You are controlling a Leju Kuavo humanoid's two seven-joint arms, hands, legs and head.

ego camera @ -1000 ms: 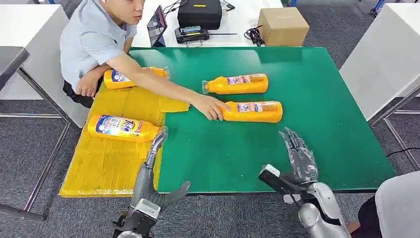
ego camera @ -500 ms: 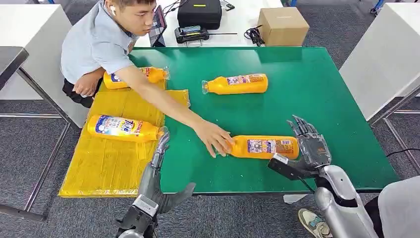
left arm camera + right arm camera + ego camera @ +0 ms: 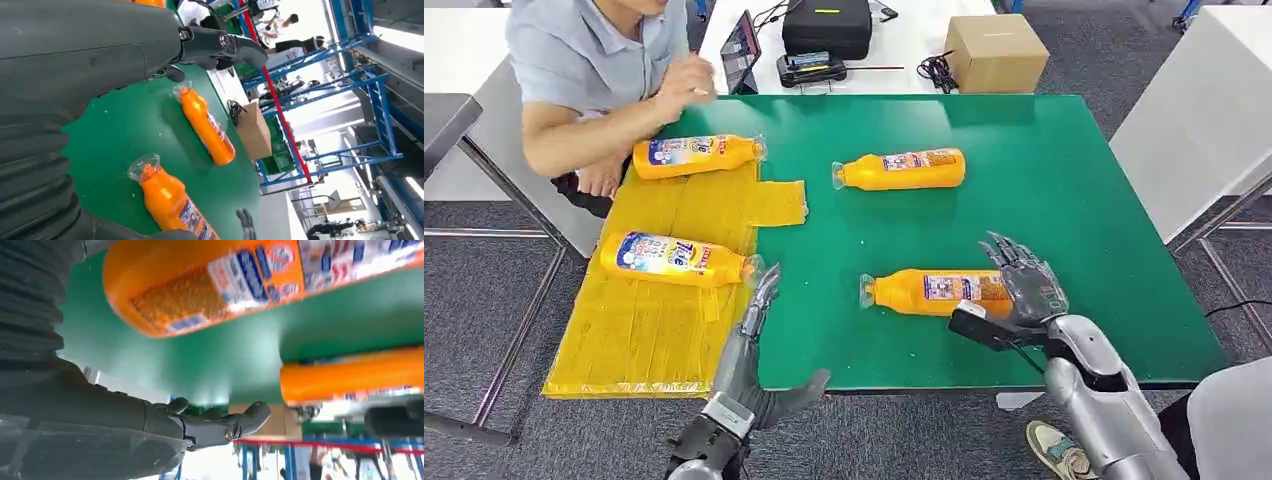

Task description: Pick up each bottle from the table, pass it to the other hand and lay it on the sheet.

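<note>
A robot's right hand [image 3: 1024, 290], fingers spread and gripping nothing, sits against the base end of an orange bottle [image 3: 934, 293] lying on the green table [image 3: 1104, 200]. Its left hand [image 3: 759, 305] hovers open at the edge of the yellow sheet [image 3: 644, 330], where two bottles [image 3: 674, 258] already lie. Another bottle [image 3: 902, 169] rests farther back on the table, and a person [image 3: 589, 70] sits at the far corner.

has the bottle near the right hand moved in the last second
Yes. The nearer bottle slid toward the table's front edge, away from the farther bottle.
</note>
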